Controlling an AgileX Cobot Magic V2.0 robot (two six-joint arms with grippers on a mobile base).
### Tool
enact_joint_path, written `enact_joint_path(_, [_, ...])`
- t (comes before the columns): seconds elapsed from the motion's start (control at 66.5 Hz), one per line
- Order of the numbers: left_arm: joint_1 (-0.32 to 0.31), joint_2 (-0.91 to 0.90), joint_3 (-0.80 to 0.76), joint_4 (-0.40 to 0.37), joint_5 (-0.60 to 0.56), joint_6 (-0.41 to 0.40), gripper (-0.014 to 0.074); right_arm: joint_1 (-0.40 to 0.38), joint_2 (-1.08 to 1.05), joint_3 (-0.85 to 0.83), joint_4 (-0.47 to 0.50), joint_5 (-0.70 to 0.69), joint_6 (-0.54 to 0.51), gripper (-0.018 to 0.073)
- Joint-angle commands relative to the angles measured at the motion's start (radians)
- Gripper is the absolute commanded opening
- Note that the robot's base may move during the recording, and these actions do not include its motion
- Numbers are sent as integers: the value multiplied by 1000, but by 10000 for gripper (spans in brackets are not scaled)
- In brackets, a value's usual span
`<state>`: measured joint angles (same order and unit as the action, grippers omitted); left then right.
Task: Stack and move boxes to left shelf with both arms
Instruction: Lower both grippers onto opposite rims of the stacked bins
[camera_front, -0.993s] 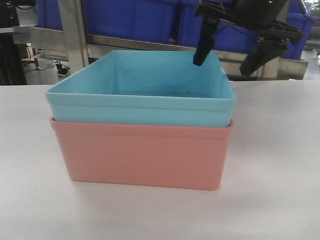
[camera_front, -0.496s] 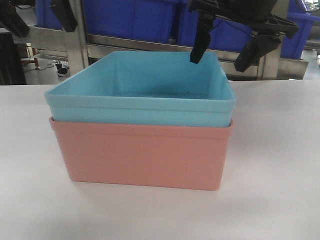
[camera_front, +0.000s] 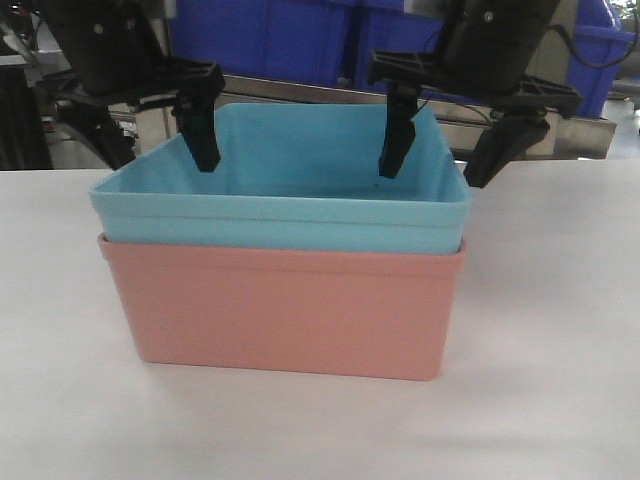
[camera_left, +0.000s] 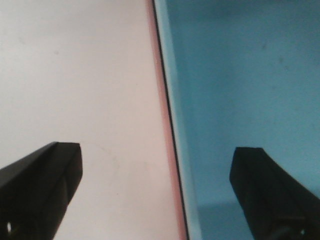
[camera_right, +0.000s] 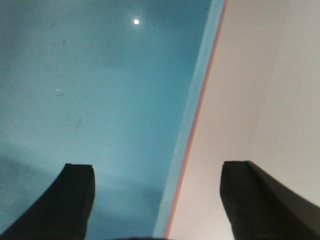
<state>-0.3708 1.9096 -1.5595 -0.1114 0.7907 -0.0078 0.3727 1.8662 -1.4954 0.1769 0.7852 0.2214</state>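
The light blue bin (camera_front: 300, 195) sits nested inside the salmon pink bin (camera_front: 285, 310) on the white table. My left gripper (camera_front: 150, 140) is open and straddles the bins' left wall, one finger inside the blue bin and one outside. My right gripper (camera_front: 445, 150) is open and straddles the right wall the same way. In the left wrist view the left gripper (camera_left: 155, 190) hangs above the blue rim (camera_left: 175, 125) and pink rim (camera_left: 163, 100). In the right wrist view the right gripper (camera_right: 167, 200) hangs above the blue rim (camera_right: 197, 95). The left shelf's roller rails are out of view.
The white table (camera_front: 560, 330) extends around the bins on all sides. Behind it stands a steel rack frame (camera_front: 290, 88) holding dark blue crates (camera_front: 280, 35).
My left gripper has come down into view from the upper left and now straddles the left wall. My right gripper has lowered over the right wall. The bins have not moved.
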Motion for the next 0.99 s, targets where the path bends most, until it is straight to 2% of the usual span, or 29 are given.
enact_joint_path(0.0, [-5, -23, -37, -9, -41, 1, 501, 1, -26, -33, -6, -26, 3, 547])
enact_joint_path(0.602, [-5, 84, -37, -35, -54, 1, 491, 1, 67, -30, -12, -65, 3, 539])
enact_joint_path(0.752, [-5, 84, -37, -35, -54, 1, 386, 1, 67, -30, -13, -64, 3, 382])
enact_joint_path(0.933, [-5, 84, -37, -35, -52, 1, 174, 1, 67, -30, -13, -50, 3, 87])
enact_joint_path(0.978, [-5, 84, -37, -35, -52, 1, 114, 1, 67, -30, -13, -49, 3, 40])
